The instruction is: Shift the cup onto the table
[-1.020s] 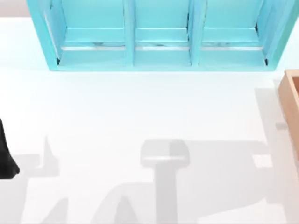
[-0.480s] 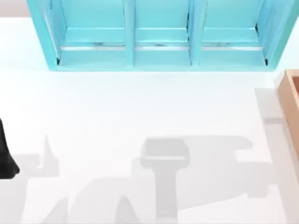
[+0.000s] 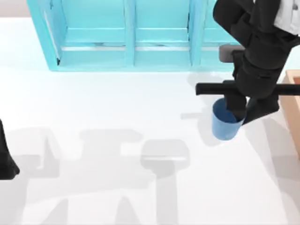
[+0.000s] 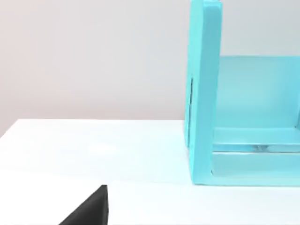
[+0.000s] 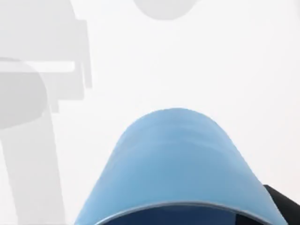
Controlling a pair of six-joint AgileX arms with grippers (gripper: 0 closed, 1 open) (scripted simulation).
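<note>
Top view: the right gripper (image 3: 243, 112) reaches down from the upper right, in front of the shelf (image 3: 159, 37), its fingers closed on the rim of the cup (image 3: 225, 123), which sits over the table (image 3: 117, 108) beside the box (image 3: 293, 103). Whether the cup touches down cannot be told; release remains.

Left wrist view: the left arm is parked at the table's left edge.

Right wrist view: the cup (image 5: 173, 164) hangs close over white table (image 5: 211, 56).

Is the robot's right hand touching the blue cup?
Touching. In the top view the right gripper has one finger inside the cup and one outside, pinching its rim above the table.
</note>
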